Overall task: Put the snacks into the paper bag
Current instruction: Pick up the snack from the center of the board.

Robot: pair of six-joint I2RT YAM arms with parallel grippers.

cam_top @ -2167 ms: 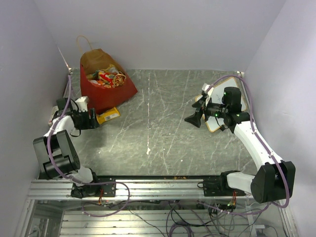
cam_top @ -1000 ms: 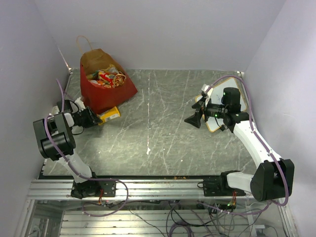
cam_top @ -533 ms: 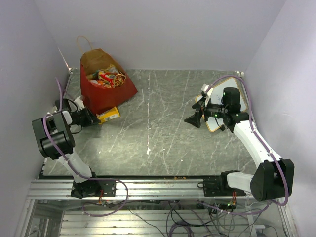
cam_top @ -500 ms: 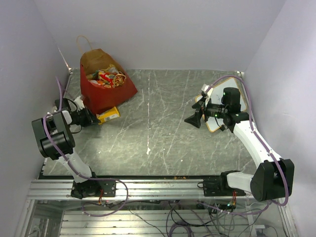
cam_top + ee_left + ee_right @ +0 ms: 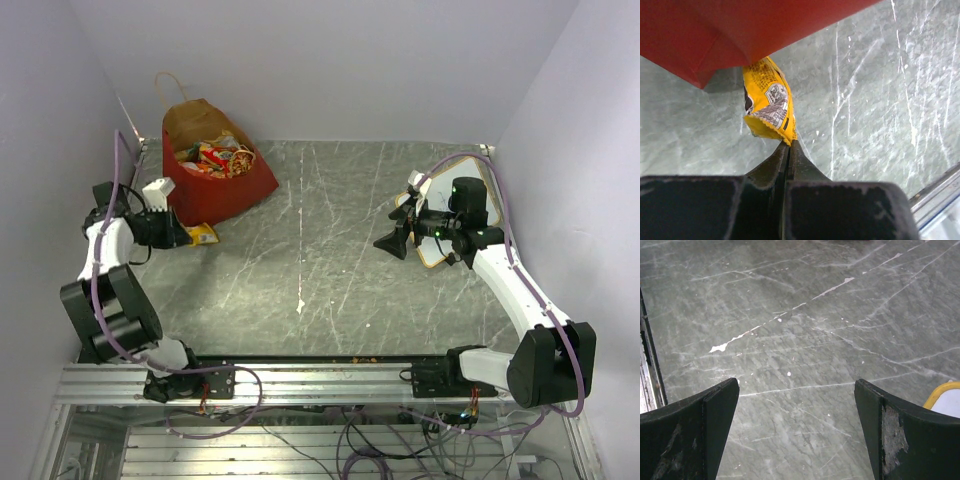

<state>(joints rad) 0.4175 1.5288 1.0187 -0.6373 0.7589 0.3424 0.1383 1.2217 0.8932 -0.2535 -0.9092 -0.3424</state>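
The red paper bag [image 5: 222, 188] stands at the table's back left, open, with several snacks [image 5: 214, 156] inside. One orange-yellow packet [image 5: 205, 235] hangs from my left gripper, off the table by the bag's front. My left gripper [image 5: 188, 235] is shut on that packet's near crimped corner. In the left wrist view the closed fingertips [image 5: 789, 146] pinch the orange-yellow packet [image 5: 767, 99] just below the red bag [image 5: 740, 30]. My right gripper [image 5: 392, 240] hovers open over bare table at the right; in its wrist view the right gripper [image 5: 796, 386] has nothing between its fingers.
A white board with an orange-yellow edge [image 5: 443, 257] lies under the right arm, and its corner shows in the right wrist view [image 5: 946, 399]. Walls close in the table on the left, back and right. A metal rail [image 5: 300, 380] runs along the near edge.
The left gripper has shut on the orange-yellow packet's corner. The left arm has swung back and the packet has been lifted off the table, a little to the left. The right arm has not moved.
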